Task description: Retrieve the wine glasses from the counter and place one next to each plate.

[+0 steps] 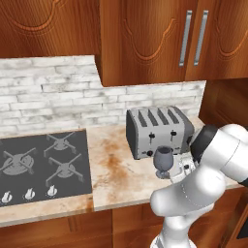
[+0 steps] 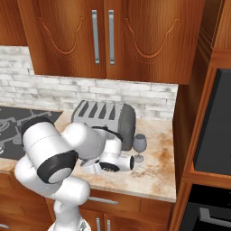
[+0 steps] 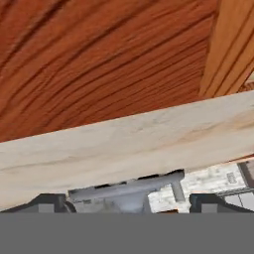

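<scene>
Fingertips point(image 3: 52, 201) sit far apart at the hand view's lower corners, holding nothing, seemingly ready to straddle the wine glass point(image 1: 163, 161) standing upright on the counter point(image 1: 116, 169) right of frame centre, just before the toaster point(image 1: 158, 130).

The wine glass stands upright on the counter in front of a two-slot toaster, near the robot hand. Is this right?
Not fully. The toaster has four slots, not two, as the left base view shows. The wine glass does stand upright on the counter in front of it.
</scene>
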You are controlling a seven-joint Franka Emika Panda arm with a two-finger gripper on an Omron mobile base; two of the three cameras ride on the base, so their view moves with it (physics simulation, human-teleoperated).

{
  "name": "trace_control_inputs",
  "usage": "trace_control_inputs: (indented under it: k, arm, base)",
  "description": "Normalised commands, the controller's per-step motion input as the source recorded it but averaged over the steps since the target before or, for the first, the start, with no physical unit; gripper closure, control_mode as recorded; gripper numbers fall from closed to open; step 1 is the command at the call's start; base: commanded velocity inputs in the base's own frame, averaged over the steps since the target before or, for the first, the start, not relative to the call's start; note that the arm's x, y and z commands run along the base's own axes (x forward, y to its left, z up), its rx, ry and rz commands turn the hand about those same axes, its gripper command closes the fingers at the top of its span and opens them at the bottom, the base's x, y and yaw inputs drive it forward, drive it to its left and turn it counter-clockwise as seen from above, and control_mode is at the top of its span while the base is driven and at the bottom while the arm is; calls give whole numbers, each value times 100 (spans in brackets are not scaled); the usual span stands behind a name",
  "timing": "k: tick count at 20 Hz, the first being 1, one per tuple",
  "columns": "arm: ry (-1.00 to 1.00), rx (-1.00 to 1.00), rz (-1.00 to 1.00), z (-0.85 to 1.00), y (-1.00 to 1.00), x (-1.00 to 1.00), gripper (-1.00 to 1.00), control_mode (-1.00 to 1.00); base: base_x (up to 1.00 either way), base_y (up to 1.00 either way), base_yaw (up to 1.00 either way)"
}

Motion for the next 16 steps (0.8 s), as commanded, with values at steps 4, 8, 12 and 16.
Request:
trace_control_inputs:
  k: [4,8,12,16]
  arm:
    - [-2,7,-12,0,30,16,100,-100]
    - [0,0,-4,0,2,5,100,-100]
    - [-6,0,-4,40,2,0,100,-100]
    - [-8,0,-12,100,12,0,100,-100]
  base:
    - [0,0,0]
    - [0,0,0]
    - [0,0,0]
    - [0,0,0]
